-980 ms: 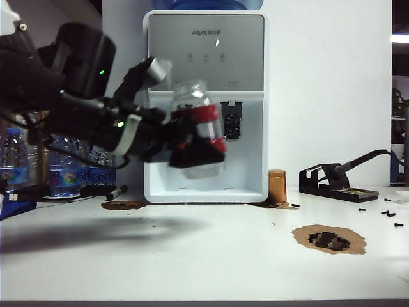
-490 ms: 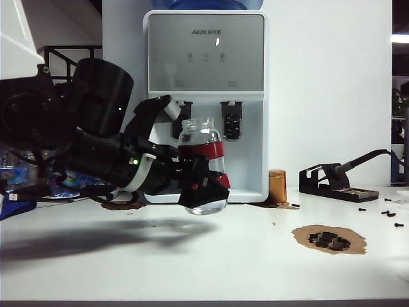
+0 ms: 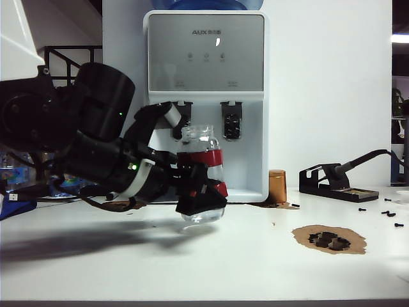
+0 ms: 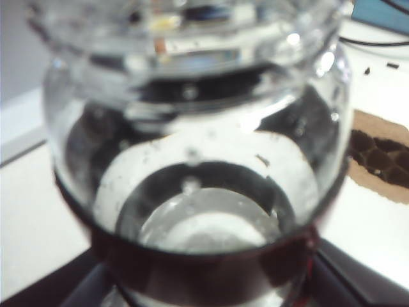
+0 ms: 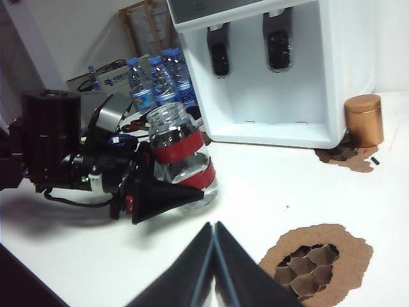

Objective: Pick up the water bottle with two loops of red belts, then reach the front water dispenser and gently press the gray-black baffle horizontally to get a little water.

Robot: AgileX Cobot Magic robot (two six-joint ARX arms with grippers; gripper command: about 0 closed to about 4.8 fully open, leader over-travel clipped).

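The clear water bottle (image 3: pixel 200 151) with two red bands hangs nearly upright just above the table, below and in front of the white water dispenser (image 3: pixel 204 57). My left gripper (image 3: pixel 203 192) is shut on its lower body from the left. In the left wrist view the water bottle (image 4: pixel 192 160) fills the picture above the left gripper (image 4: pixel 182 281). The right wrist view shows the water bottle (image 5: pixel 180 152), the left gripper (image 5: pixel 163 192) on it, and the gray-black baffle (image 5: pixel 218 56) free above. My right gripper (image 5: pixel 214 225) is shut, empty, apart from the bottle.
A second dark paddle (image 3: pixel 231 121) sits beside the baffle. A copper can (image 3: pixel 277 187), a soldering-iron stand (image 3: pixel 332 182), a brown honeycomb pad (image 3: pixel 329 238) and small screws (image 3: pixel 390 214) lie to the right. Blue-capped bottles (image 5: pixel 156 80) and a marker (image 3: pixel 116 192) are left of the dispenser.
The left arm has brought the bottle down from tap height to just above the table and turned it more upright. Its grip is unchanged.
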